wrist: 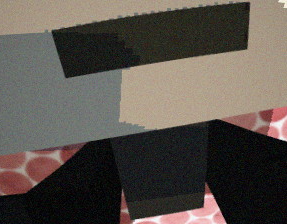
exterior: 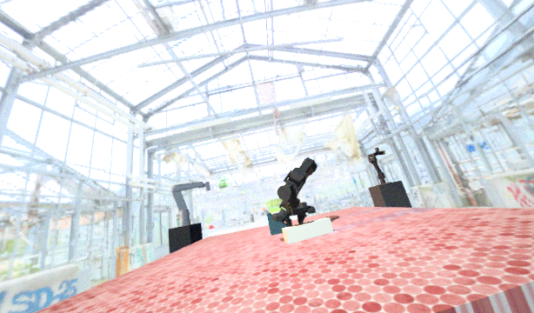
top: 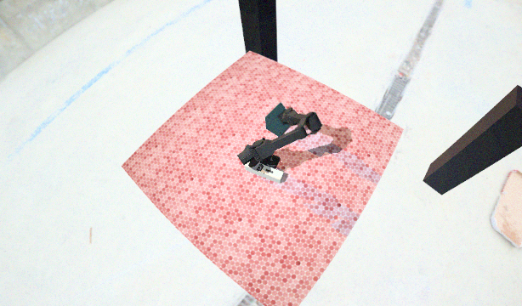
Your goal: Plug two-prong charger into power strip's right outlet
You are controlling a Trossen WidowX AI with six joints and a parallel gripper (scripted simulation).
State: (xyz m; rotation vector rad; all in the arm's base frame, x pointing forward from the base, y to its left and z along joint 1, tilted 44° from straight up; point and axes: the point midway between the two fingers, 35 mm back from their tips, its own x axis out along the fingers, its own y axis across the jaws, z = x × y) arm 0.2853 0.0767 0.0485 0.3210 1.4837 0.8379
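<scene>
The pale power strip (top: 275,174) (exterior: 308,230) lies on the pink tiled table top. In the wrist view the beige top of the strip (wrist: 204,82) fills the upper part, partly in grey shadow, with a long dark rectangle (wrist: 159,42) on it. My gripper (top: 258,165) (exterior: 295,218) is low at the strip, pointing down. It is shut on the charger, a dark block (wrist: 161,165) between the black fingers, right beside the strip's edge in the wrist view. The prongs and the outlet slots are not visible, so I cannot tell whether the prongs are in an outlet.
A dark teal block (top: 276,120) (exterior: 275,224) stands by the arm's base. The table top (top: 227,204) (exterior: 232,278) has edges on all sides. Black posts (top: 261,30) (top: 478,149) stand beyond it, and two other arms on dark blocks (exterior: 185,238) (exterior: 390,195) show in the background.
</scene>
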